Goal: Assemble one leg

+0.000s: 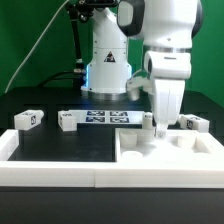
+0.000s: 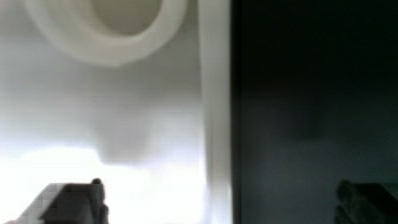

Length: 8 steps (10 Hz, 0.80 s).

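Pincer: pincer is hanging fingers-down over the tabletop near its far rim; the wrist view is showing both fingertips spread wide with that rim between them

Tabletop: lying flat on the table, a round corner hole facing up, presumably to take a leg

Legs: one leg is resting at the exterior view's left, a second beside the marker board, a third at the right just past the pincer, all loose

Stage: judging by the empty pincer, no leg is seated yet
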Each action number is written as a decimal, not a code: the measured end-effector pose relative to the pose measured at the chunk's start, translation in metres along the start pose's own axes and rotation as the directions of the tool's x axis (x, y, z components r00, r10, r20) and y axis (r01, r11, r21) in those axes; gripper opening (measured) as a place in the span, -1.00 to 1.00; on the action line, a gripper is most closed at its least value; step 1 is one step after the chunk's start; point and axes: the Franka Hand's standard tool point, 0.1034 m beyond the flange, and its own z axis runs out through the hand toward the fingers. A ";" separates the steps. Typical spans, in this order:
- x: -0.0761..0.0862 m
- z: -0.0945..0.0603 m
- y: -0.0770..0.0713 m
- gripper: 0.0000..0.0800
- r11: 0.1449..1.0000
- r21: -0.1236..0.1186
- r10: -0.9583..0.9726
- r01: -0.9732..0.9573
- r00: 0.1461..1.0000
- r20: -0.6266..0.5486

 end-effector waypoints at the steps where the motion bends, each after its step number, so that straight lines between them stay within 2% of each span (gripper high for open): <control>1: 0.004 -0.013 -0.002 0.62 1.000 -0.018 0.015 -0.015 1.000 0.000; 2: 0.006 -0.021 -0.006 0.62 0.999 -0.026 0.036 -0.036 0.999 0.000; 5: 0.006 -0.020 -0.010 0.62 0.996 -0.024 0.089 -0.089 0.996 -0.003; 8: 0.008 -0.015 -0.013 0.62 0.940 -0.020 0.341 -0.342 0.940 -0.024</control>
